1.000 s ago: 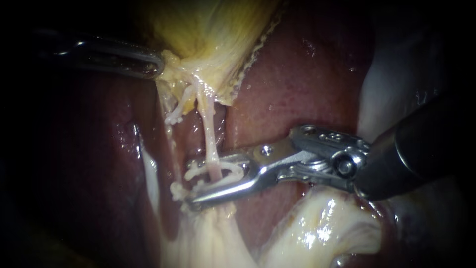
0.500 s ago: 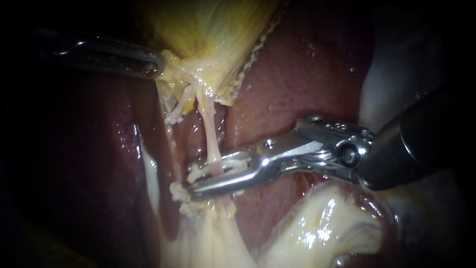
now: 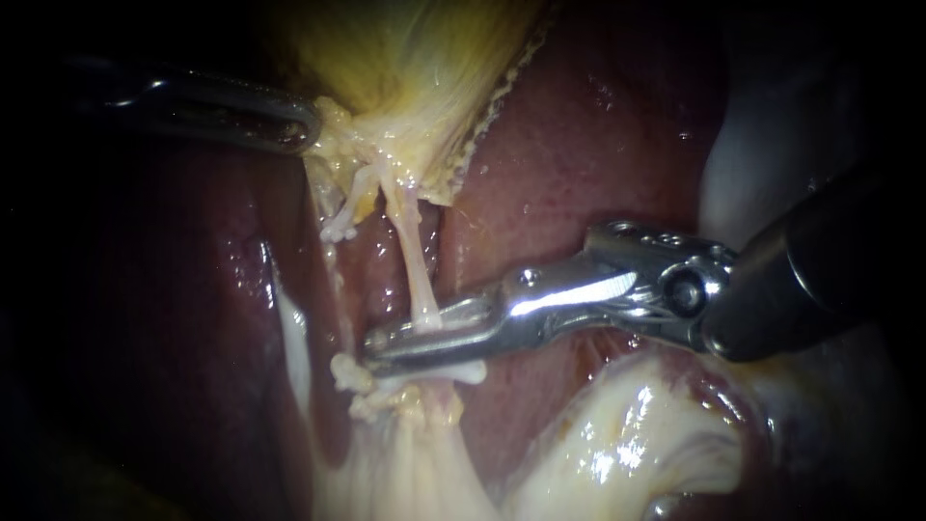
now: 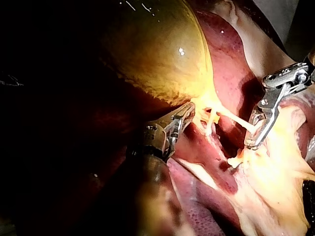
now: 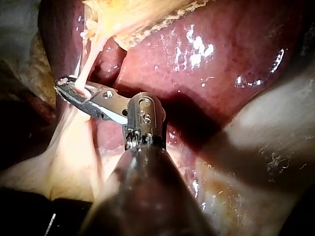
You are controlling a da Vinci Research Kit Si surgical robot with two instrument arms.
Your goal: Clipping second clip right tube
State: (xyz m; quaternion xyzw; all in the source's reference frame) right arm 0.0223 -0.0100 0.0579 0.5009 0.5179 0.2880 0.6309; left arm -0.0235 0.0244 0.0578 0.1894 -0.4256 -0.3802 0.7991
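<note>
My worry starts at the tip of my right instrument [image 3: 378, 345]. If the jaws sit slightly askew on the right tube [image 3: 410, 251], the clip they carry could close across only part of it or slide along it. A careless pull toward the shaft could also tear this thin, taut strand. The jaws are nearly together, with only a narrow slit between them, and they clamp the tube from both sides about midway along their length. A little white clip material shows in the slit on the shaft side of the tube. In the right wrist view the tube [image 5: 86, 66] runs straight up out of the jaws, stretched tight. Just under the lower jaw and touching it, a white clip [image 3: 461, 370] lies across the same strand, so there is little room, and I judge the two could foul each other if I shift downward. A thinner strand hangs just beyond the jaw tips and could be caught if I push further in. Behind the jaws lies the dark red liver [image 3: 579, 164]. Well above them, my left instrument [image 3: 307, 127] has its jaws closed on the yellow lower edge of the gallbladder [image 3: 405, 58], holding the tube in tension. If that hold slips, the tube goes slack within my clamp.
</note>
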